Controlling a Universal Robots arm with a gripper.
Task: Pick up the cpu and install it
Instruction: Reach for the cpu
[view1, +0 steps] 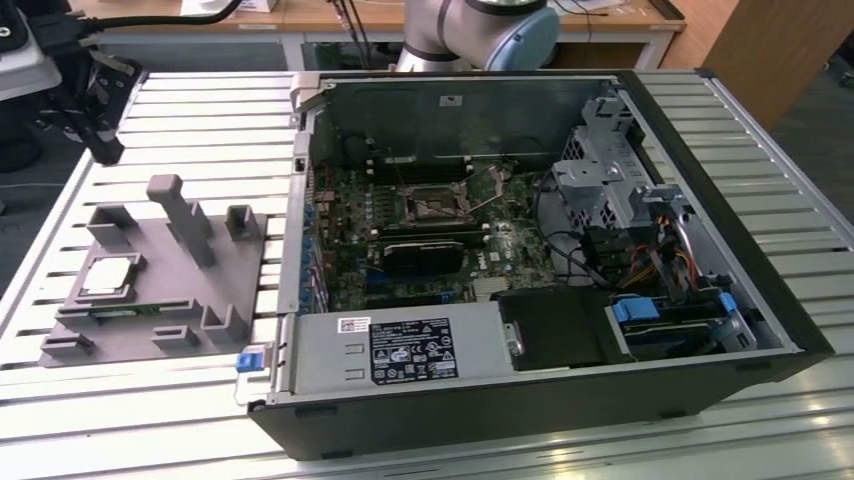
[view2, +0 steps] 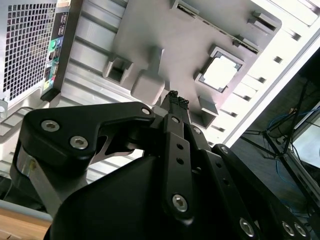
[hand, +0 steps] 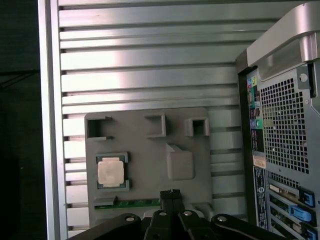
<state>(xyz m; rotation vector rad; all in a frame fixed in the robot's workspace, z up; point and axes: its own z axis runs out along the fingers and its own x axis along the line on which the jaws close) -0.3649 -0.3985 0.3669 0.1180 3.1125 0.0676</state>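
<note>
On a slatted metal table (view1: 747, 130), a robot arm's gripper (hand: 170, 193) hangs over a gray fixture plate (hand: 150, 140) with its two fingers (view2: 172, 100) pressed tip to tip, clenched on nothing. In both wrist views the dark, ribbed fingertips meet with no gap between them. No part of the gripper touches the plate or anything resting on it.

The cpu (hand: 110, 171) lies flat in a square framed seat on the plate, its silver top facing up. It is near the fingertips but clearly apart from them. In the first wrist view a gray upright post (hand: 179, 162) stands on the plate between the cpu's seat and the computer case (hand: 285, 150). A thin green strip (hand: 135, 203) lies across the plate just beside the cpu's seat, and the fingertips line up with one end of it.

In the exterior view the plate sits at the exterior view's left of the case, which lies on its side with its cover off. The green circuit board (view1: 347, 210) inside is exposed, with a square socket (view1: 434, 207) near its middle. A gray power unit (view1: 400, 350) carrying a label fills the near corner of the case. Bundled cables (view1: 641, 265) and blue clips crowd the side toward the exterior view's right. The arm's pale base (view1: 481, 30) rises behind the case.
</note>
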